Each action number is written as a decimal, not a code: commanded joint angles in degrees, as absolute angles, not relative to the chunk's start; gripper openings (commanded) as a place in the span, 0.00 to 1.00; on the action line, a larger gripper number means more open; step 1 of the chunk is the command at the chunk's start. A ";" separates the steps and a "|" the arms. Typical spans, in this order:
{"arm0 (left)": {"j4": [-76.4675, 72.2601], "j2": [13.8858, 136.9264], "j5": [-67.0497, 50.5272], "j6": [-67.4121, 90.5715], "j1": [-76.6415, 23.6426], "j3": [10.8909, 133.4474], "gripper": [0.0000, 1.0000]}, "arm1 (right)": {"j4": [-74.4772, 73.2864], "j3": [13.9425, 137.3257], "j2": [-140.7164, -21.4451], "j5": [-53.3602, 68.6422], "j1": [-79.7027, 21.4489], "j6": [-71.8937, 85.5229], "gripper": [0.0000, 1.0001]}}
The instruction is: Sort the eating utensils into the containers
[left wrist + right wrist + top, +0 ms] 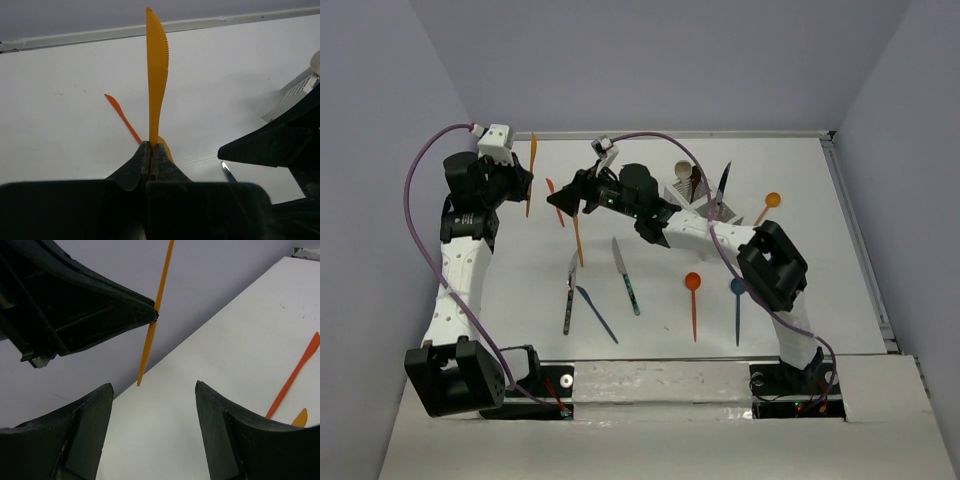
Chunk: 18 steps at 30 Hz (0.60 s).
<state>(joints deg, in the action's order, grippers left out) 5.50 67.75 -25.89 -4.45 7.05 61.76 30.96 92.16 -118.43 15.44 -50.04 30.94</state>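
A: How far along?
B: Early. A few utensils [682,168] stand in the caddy [712,210]; most lie on the surface [800,270].
A: And the arms?
B: The left end effector [150,145] clamps an orange knife [156,75] aloft; the right end effector [152,385] gapes, empty.

Robotics lab: white table [845,260] boxed by plain grey walls [650,60], left arm [458,275] and right arm [775,265] bolted on.

The slim orange plastic knife [157,65] looks smooth and slightly glossy, with a serrated edge. The white tabletop [60,125] is matt. The silver-bladed knife [626,275] has a bright metal blade.
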 commanded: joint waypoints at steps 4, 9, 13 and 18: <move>0.88 65.92 -28.91 -1.32 5.36 59.59 0.00 | 37.18 100.28 -123.31 16.17 -51.33 34.01 0.71; 0.35 65.83 -28.57 -0.97 3.61 58.45 0.00 | 35.78 103.18 -126.55 16.44 -51.33 34.63 0.70; -1.05 65.92 -28.13 -1.05 2.73 58.45 0.00 | 34.90 104.50 -127.79 16.61 -51.33 34.80 0.68; -1.49 65.39 -28.39 -0.79 2.55 58.10 0.00 | 34.19 104.41 -128.23 15.03 -51.33 34.89 0.62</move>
<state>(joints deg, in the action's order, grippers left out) 1.61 67.46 -27.07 -1.72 2.76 58.67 31.66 101.71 -128.38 15.73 -50.72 34.39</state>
